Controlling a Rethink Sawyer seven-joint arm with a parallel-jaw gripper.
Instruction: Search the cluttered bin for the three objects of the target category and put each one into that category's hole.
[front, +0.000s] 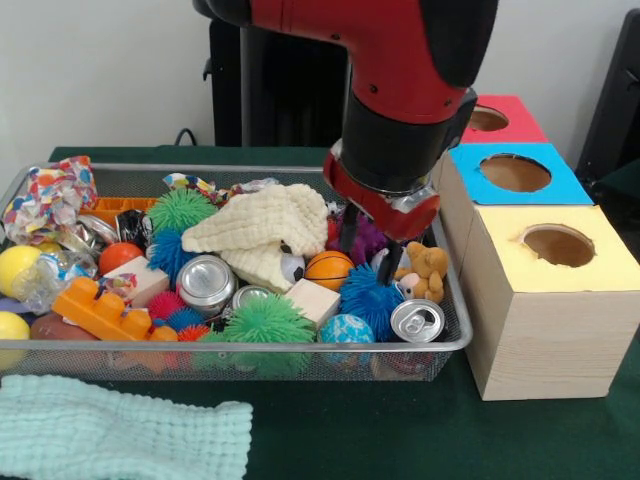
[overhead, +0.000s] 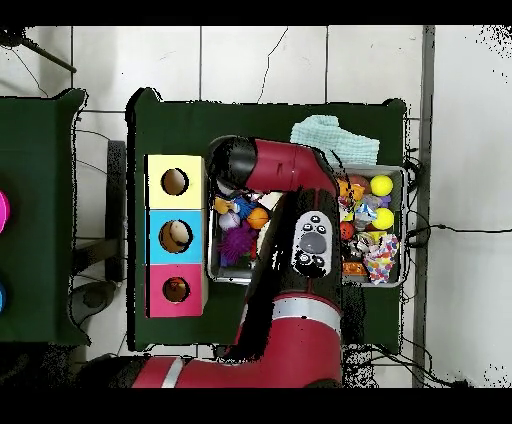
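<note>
A robotics lab is showing here; a red and black robot arm (front: 400, 90) is standing over a table draped in dark green cloth (front: 400, 430); pale floor tiles (overhead: 250, 60) and loose cables (overhead: 455, 230) are surrounding it; a bare white wall (front: 100, 70) is sitting behind.

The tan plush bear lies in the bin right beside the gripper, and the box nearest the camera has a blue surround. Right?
Not quite. In the front view the nearest box's surround is yellow; blue is the middle one. The tan plush bear does lie in the bin beside the gripper.
</note>
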